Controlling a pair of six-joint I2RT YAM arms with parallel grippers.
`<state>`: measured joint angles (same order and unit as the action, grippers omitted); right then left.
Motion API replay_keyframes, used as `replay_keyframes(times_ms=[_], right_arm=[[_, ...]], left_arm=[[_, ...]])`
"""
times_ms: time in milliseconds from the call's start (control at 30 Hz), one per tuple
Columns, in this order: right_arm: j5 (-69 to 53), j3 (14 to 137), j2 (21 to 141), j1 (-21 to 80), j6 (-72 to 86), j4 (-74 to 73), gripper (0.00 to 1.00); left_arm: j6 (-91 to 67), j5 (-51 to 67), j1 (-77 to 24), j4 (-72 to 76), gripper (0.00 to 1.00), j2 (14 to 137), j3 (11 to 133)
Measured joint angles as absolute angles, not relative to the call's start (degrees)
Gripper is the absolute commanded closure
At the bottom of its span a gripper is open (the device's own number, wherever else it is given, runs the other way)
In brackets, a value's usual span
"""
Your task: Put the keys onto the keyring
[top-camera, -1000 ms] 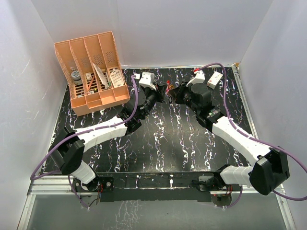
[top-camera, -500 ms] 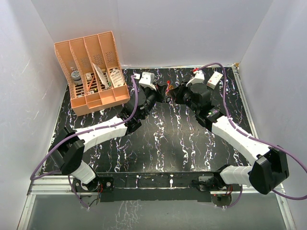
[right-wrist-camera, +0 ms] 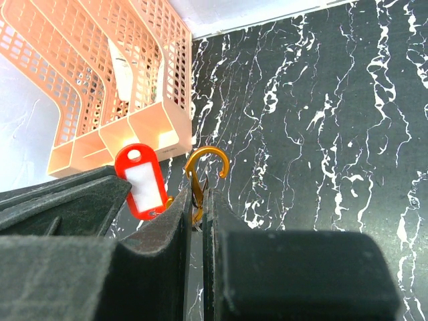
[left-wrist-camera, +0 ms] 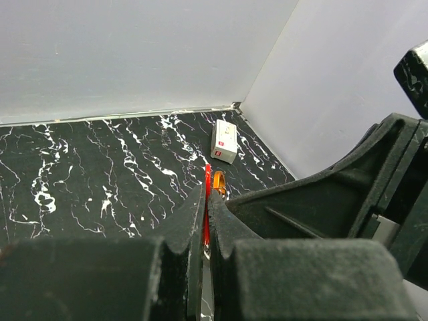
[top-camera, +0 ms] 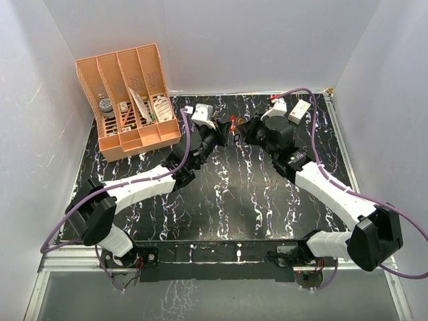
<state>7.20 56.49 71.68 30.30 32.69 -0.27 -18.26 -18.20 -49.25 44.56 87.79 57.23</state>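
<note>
My two grippers meet above the far middle of the black marbled table [top-camera: 234,194]. The left gripper [top-camera: 223,130] [left-wrist-camera: 208,195] is shut on the red-headed key [top-camera: 233,120] [left-wrist-camera: 207,179], whose flat red head with a white label shows in the right wrist view [right-wrist-camera: 142,180]. The right gripper [top-camera: 242,132] [right-wrist-camera: 198,200] is shut on the orange-gold keyring [right-wrist-camera: 202,175], its hooked open end sticking up above the jaws. The keyring [left-wrist-camera: 219,182] sits right beside the red key. The silver key is hidden.
An orange mesh file rack [top-camera: 127,100] [right-wrist-camera: 100,80] stands at the back left, holding small items. A white box [top-camera: 299,110] [left-wrist-camera: 224,140] lies at the back right. White walls enclose the table.
The left gripper has shifted slightly left and towards the front with the red key, away from the right gripper. The right arm has barely moved.
</note>
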Motion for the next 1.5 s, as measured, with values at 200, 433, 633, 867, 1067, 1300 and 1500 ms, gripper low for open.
replay_keyframes(times_ms=[200,433,633,867,1067,1300,1500], right_arm=[[8.21,56.47,71.64,30.3,33.19,-0.14,1.0],[10.59,53.8,68.93,30.3,33.1,3.42,1.0],[12.25,53.84,67.94,30.3,31.81,6.87,1.0],[11.99,54.04,67.94,30.3,30.74,7.88,1.0],[9.21,54.11,67.42,30.3,25.58,8.4,1.0],[4.36,53.56,64.84,30.3,14.76,10.11,1.0],[1.58,53.34,64.86,30.3,8.73,10.15,1.0]], left_arm=[[-18.85,-18.2,-49.25,44.62,0.99,87.13,57.1],[-19.51,-18.59,-49.25,43.42,0.37,85.73,56.95],[-19.66,-21.98,-49.28,41.01,0.34,79.61,53.06],[-18.57,-22.72,-49.25,40.77,0.45,74.52,51.07],[-16.95,-19.66,-49.04,39.48,0.46,74.04,50.22],[-17.34,-11.79,-46.76,25.91,0.48,76.49,62.76],[-20.6,-2.39,-43.11,19.0,0.52,80.47,70.91]])
